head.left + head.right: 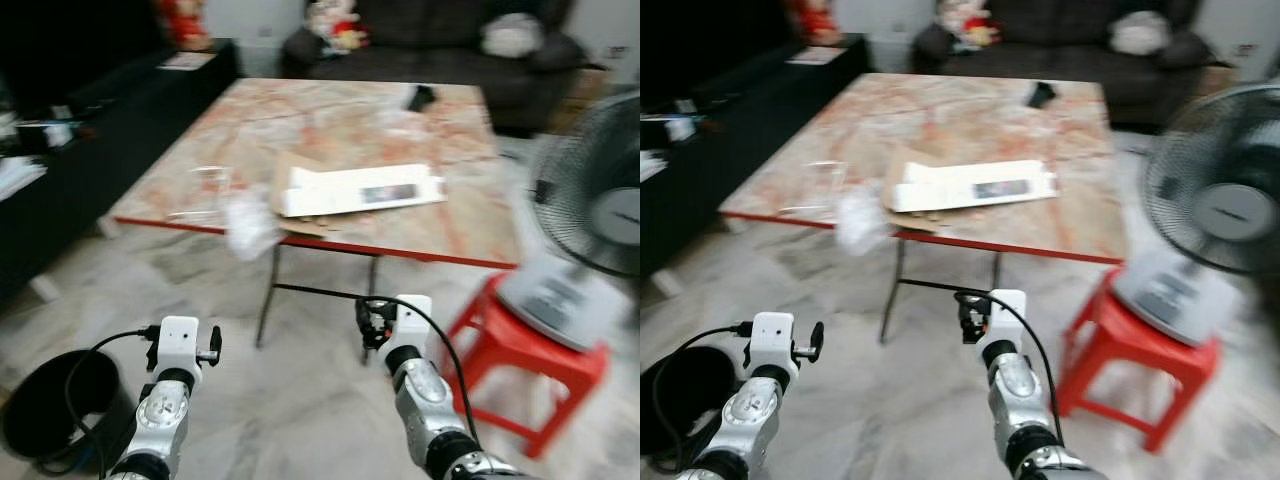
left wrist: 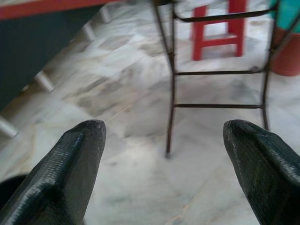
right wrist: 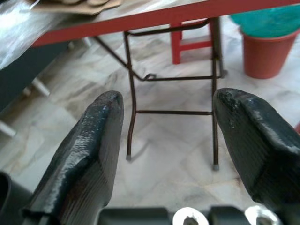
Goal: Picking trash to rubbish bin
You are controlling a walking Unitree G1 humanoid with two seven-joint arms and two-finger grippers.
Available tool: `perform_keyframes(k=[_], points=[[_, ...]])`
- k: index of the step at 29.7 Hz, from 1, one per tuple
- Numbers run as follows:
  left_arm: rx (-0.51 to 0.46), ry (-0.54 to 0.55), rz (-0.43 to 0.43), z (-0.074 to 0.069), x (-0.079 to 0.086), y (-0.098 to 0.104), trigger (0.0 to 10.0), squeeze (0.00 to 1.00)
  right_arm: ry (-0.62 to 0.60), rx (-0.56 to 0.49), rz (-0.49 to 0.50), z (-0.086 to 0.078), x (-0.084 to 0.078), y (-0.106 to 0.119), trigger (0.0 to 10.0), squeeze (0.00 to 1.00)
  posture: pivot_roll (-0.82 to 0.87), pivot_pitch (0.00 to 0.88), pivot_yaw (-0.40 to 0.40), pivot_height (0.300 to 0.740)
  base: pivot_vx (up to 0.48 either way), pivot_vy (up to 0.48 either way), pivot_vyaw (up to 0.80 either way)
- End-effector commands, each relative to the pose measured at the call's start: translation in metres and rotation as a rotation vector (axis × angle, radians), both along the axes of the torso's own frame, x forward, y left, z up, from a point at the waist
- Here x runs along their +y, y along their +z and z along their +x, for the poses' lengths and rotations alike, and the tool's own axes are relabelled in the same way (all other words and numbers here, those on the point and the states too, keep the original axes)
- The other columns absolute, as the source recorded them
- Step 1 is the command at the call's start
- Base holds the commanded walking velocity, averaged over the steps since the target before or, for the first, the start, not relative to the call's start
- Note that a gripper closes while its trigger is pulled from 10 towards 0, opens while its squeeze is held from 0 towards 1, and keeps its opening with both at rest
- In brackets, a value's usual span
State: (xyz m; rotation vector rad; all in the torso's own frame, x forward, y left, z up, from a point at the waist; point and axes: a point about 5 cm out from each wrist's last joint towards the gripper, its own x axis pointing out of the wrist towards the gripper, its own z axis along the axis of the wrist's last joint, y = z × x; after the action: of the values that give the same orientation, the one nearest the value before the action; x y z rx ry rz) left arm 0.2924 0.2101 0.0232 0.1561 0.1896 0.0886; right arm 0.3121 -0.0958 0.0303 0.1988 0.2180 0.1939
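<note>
A crumpled clear plastic bag (image 1: 248, 225) hangs over the front edge of the marble-patterned table (image 1: 340, 125). Beside it a long white box (image 1: 360, 188) lies on flat brown cardboard (image 1: 300, 226). A clear plastic tray lies to the left of them. The black rubbish bin (image 1: 55, 405) is on the floor at the lower left, next to my left arm. My left gripper (image 2: 164, 126) is open and empty, held at about table-top height short of the table. My right gripper (image 3: 166, 101) is also open and empty, pointing at the table's legs (image 3: 131, 108).
A standing fan (image 1: 590, 200) rests on a red stool (image 1: 510, 350) to the right of the table. A dark low cabinet (image 1: 80, 150) runs along the left, and a sofa (image 1: 450, 50) stands behind. An orange bucket (image 3: 267, 51) sits beyond the table. Marble floor lies between me and the table.
</note>
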Motion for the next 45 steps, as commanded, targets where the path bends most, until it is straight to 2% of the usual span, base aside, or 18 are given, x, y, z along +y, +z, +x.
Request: perform_keyframes(k=[1,9,13,15,16,17,18,19,23,24,25,27,29,32,35,39,45], points=[[-0.008,0.013,-0.009,0.000,0.002,0.001,10.0,0.00,0.004,-0.008,-0.007,0.002,-0.001,0.002,10.0,0.00,-0.02,0.000,0.025,0.740,0.000,0.000,-0.80],[0.025,0.004,-0.035,-0.003,0.002,-0.004,10.0,0.00,-0.004,0.007,-0.001,0.000,-0.003,-0.001,10.0,0.00,-0.01,0.000,0.023,0.740,0.000,0.000,-0.60],[0.084,0.012,-0.031,-0.010,0.005,-0.013,10.0,0.00,-0.013,0.075,-0.041,-0.005,-0.009,-0.011,10.0,0.00,-0.01,0.000,0.022,0.740,0.000,0.000,0.00],[0.124,0.021,-0.031,-0.016,0.008,-0.020,10.0,0.00,-0.032,0.163,-0.069,-0.015,-0.018,-0.026,10.0,0.00,-0.01,0.000,0.022,0.740,0.000,0.000,0.00],[0.124,0.021,-0.031,-0.016,0.008,-0.020,10.0,0.00,-0.032,0.163,-0.069,-0.015,-0.018,-0.026,10.0,0.00,-0.01,0.000,0.022,0.740,0.000,0.000,0.00],[0.141,0.025,-0.031,-0.018,0.010,-0.023,10.0,0.00,-0.038,0.195,-0.078,-0.019,-0.021,-0.031,10.0,0.00,-0.01,0.000,0.021,0.740,0.000,0.000,0.00],[0.204,0.050,-0.029,-0.028,0.015,-0.033,10.0,0.00,-0.060,0.287,-0.114,-0.033,-0.032,-0.048,10.0,0.00,-0.01,0.000,0.023,0.740,0.000,0.000,0.00],[0.235,0.064,-0.029,-0.034,0.018,-0.038,10.0,0.00,-0.072,0.326,-0.121,-0.040,-0.037,-0.055,10.0,0.00,-0.01,0.000,0.023,0.740,0.000,0.000,0.00],[0.303,0.099,-0.034,-0.048,0.024,-0.049,10.0,0.00,-0.095,0.424,-0.139,-0.062,-0.047,-0.074,10.0,0.00,-0.01,0.004,0.029,0.740,0.000,0.000,0.00],[0.321,0.107,-0.039,-0.052,0.026,-0.053,10.0,0.00,-0.099,0.452,-0.143,-0.070,-0.050,-0.079,10.0,0.00,-0.01,0.011,0.032,0.740,0.000,0.000,0.00],[0.355,0.117,-0.045,-0.059,0.027,-0.058,10.0,0.00,-0.106,0.505,-0.153,-0.084,-0.054,-0.089,10.0,0.00,-0.02,0.023,0.037,0.740,0.000,0.000,0.00],[0.366,0.118,-0.046,-0.062,0.027,-0.060,10.0,0.00,-0.108,0.521,-0.156,-0.089,-0.055,-0.092,10.0,0.00,-0.02,0.025,0.038,0.740,0.000,0.000,0.00],[0.396,0.098,-0.038,-0.068,0.024,-0.065,10.0,0.00,-0.121,0.574,-0.158,-0.106,-0.057,-0.102,10.0,0.00,-0.02,0.045,0.053,0.740,0.000,0.000,0.00],[0.415,0.087,-0.036,-0.071,0.022,-0.068,10.0,0.00,-0.123,0.601,-0.157,-0.115,-0.057,-0.107,10.0,0.00,-0.03,0.045,0.059,0.740,0.000,0.000,0.00],[0.422,0.087,-0.039,-0.072,0.021,-0.069,10.0,0.00,-0.122,0.610,-0.159,-0.117,-0.057,-0.108,10.0,0.00,-0.03,0.045,0.059,0.740,0.000,0.000,0.00],[0.503,0.101,-0.027,-0.088,0.025,-0.080,10.0,0.00,-0.104,0.665,-0.166,-0.131,-0.055,-0.116,10.0,0.00,-0.03,0.029,0.063,0.740,0.000,0.000,0.00],[0.549,0.144,-0.028,-0.105,0.030,-0.088,10.0,0.00,-0.051,0.643,-0.189,-0.121,-0.052,-0.111,10.0,0.00,0.00,0.025,0.033,0.740,0.000,0.000,0.00]])
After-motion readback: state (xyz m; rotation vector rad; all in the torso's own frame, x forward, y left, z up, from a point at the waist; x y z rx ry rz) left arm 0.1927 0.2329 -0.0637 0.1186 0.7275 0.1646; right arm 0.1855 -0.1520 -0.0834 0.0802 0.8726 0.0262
